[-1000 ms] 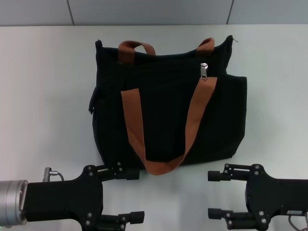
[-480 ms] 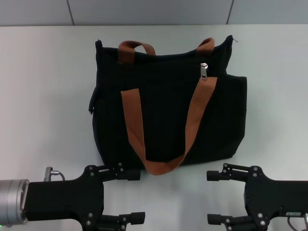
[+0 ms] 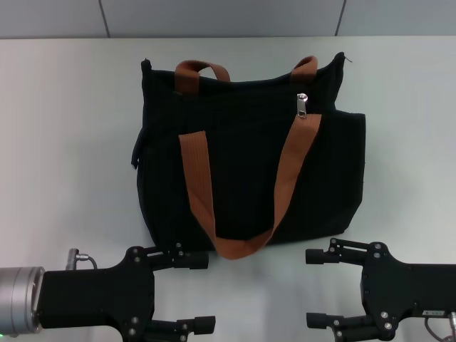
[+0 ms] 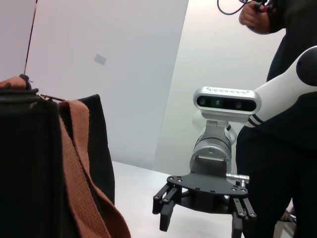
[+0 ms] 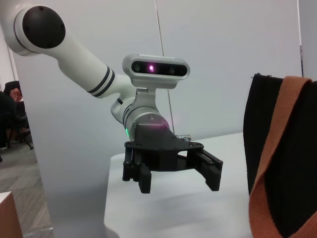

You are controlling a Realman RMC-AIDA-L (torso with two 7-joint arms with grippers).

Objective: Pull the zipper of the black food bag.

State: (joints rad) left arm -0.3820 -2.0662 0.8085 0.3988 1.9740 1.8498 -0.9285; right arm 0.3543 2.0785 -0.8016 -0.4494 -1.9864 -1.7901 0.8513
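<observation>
bag (image 3: pixel 249 171): you see matt black woven cloth
straps (image 3: pixel 198 189): coarse orange-brown webbing, ribbed weave
zipper (image 3: pixel 303 105): small shiny silver metal pull
table (image 3: pixel 64 142): smooth, matt white top
grippers: your left (image 3: pixel 189 292) and right (image 3: pixel 322 288) are matt black, with hard-looking fingers

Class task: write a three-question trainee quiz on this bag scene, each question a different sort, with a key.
1. True or false: the right end effector grips the zipper.
2. The zipper sits on the black food bag nearest which strap? A. The one on the robot's left B. The one on the robot's right C. Neither; it is at the bottom
3. Fill in: both the left end effector and the right one have their fingers ____.

Key: 1 false, it is near the table's front edge, apart from the bag. 2 B. 3 open.
</observation>
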